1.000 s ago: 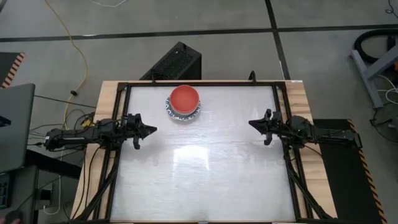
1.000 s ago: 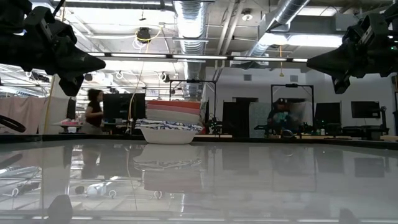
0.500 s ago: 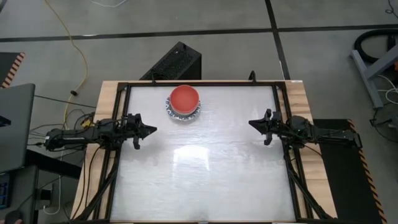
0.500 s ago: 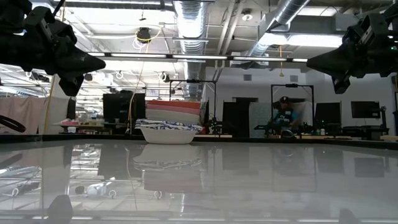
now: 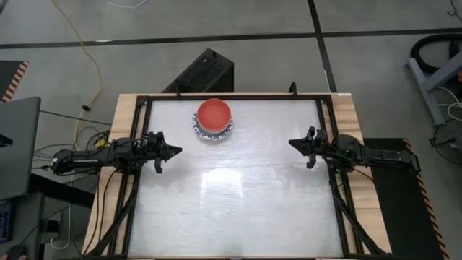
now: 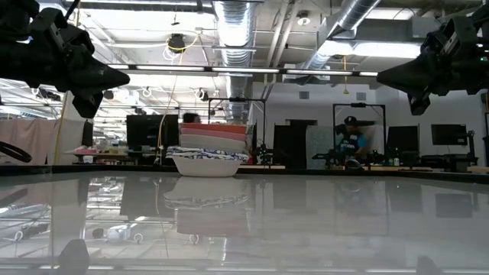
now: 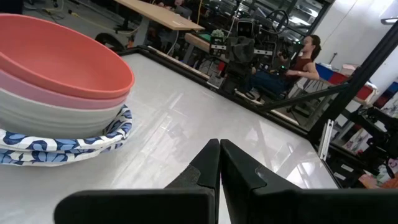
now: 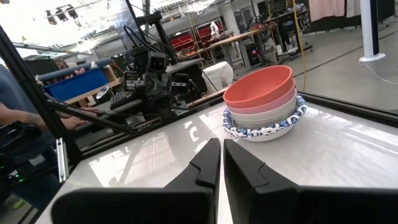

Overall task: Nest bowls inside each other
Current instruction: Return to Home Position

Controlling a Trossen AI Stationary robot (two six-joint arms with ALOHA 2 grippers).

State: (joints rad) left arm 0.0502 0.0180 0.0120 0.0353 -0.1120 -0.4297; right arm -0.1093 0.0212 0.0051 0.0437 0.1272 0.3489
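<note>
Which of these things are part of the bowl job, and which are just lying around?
Job: nested bowl stack, red bowl on top; left end effector and right end effector, the left shut, the right slightly open.
Lying about: black box, yellow cable.

red bowl (image 5: pixel 214 113) atop blue-rimmed stack (image 5: pixel 195 128) near table (image 5: pixel 238 198) edge, left gripper (image 5: pixel 175 151) and right gripper (image 5: pixel 292 144) at opposite sides
</note>
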